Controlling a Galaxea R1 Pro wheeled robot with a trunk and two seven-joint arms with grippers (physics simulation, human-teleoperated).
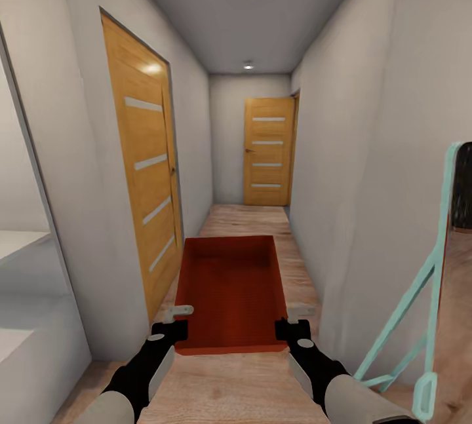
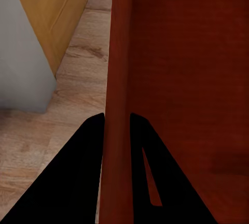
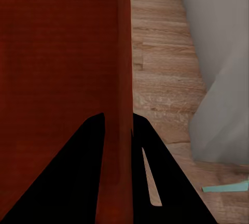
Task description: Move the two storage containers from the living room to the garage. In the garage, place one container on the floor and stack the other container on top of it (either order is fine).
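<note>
An orange-red open-topped storage container hangs level in front of me above the wood floor of a narrow hallway. My left gripper is shut on its left wall near the close corner. My right gripper is shut on its right wall. In the left wrist view the black fingers straddle the ribbed wall, and in the right wrist view the fingers clamp the opposite wall. The container is empty. The garage and living room are out of view.
An orange wooden door is shut in the left wall and another stands open at the hallway's far end. A white wall corner juts in on the right, with a teal-framed stand beside it. A white ledge lies at left.
</note>
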